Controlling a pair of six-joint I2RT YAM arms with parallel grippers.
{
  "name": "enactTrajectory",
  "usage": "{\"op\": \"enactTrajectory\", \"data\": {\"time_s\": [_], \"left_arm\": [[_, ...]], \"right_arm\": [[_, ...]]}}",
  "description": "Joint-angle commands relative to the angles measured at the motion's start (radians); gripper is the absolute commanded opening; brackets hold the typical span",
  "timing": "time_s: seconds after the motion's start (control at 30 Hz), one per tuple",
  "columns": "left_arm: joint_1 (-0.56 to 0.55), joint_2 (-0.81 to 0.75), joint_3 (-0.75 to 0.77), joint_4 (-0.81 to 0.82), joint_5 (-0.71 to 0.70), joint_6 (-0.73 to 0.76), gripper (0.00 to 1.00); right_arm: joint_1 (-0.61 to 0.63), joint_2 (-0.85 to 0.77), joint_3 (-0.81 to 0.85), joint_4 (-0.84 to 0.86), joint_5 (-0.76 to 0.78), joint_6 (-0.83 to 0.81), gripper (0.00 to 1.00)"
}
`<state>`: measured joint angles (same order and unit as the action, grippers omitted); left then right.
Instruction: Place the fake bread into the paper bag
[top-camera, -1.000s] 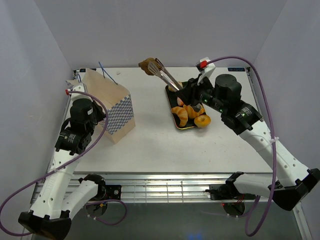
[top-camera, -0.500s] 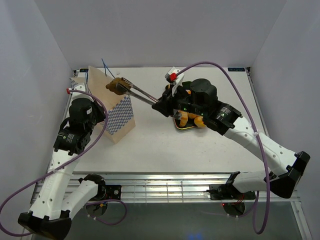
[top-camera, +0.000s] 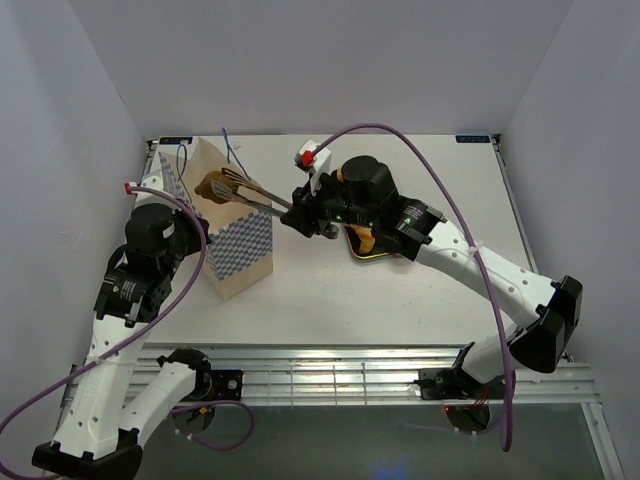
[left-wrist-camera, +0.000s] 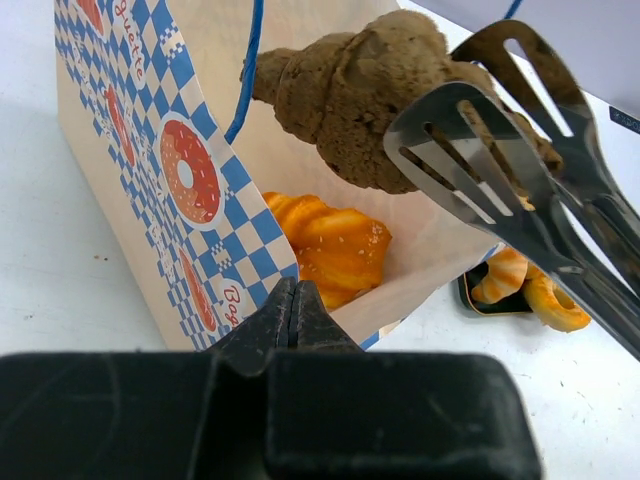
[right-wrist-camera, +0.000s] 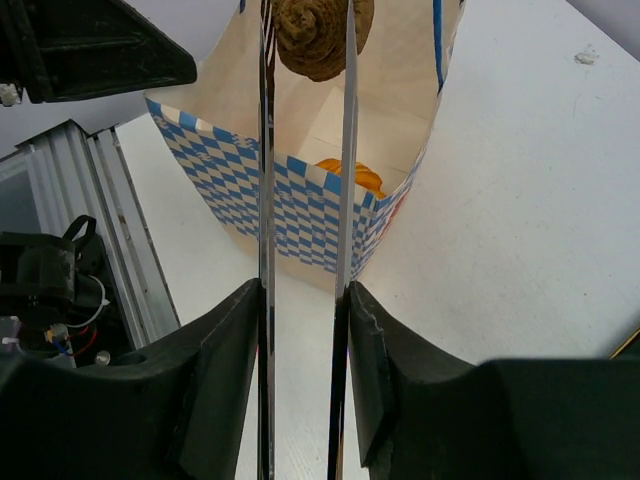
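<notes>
Fake bread (left-wrist-camera: 360, 100) above paper bag (left-wrist-camera: 150, 150) | right pincer (right-wrist-camera: 305, 290) grips its tongs (right-wrist-camera: 347, 150) | left pincer (left-wrist-camera: 295, 300) closed

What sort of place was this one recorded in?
Probably a robotics lab test cell, not a real bakery: a white table boxed in by plain walls, with fake bread and a paper bag as props.

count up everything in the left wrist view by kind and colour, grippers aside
cream paper bag with blue checks: 1
slotted metal tongs: 1
dark tray: 1
brown fake bread piece, held in the tongs: 1
golden-orange fake bread pieces: 3
Total: 7
</notes>
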<state>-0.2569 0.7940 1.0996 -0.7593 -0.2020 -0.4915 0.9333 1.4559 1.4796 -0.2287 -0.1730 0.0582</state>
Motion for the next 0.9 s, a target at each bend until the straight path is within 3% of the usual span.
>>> {"op": "enactTrajectory", "data": {"time_s": [0.0, 0.3, 0.67, 0.87], "left_arm": [[0.004, -0.030, 0.036, -0.024, 0.016, -0.009, 0.00], [0.004, -0.090, -0.026, -0.044, 0.007, -0.030, 0.00], [0.004, -0.110, -0.052, -0.063, -0.071, -0.012, 0.00], [0.004, -0.128, -0.073, -0.063, -0.091, -0.009, 0.00]], "right_arm": [[0.009, -0.003, 0.059, 0.054, 0.047, -0.012, 0.45], [0.009, -0.037, 0.042, 0.049, 0.058, -0.001, 0.52], [0.009, -0.176, 0.013, 0.078, -0.007, 0.037, 0.50], [0.007, -0.302, -0.073, 0.066, 0.225, 0.035, 0.51]]}}
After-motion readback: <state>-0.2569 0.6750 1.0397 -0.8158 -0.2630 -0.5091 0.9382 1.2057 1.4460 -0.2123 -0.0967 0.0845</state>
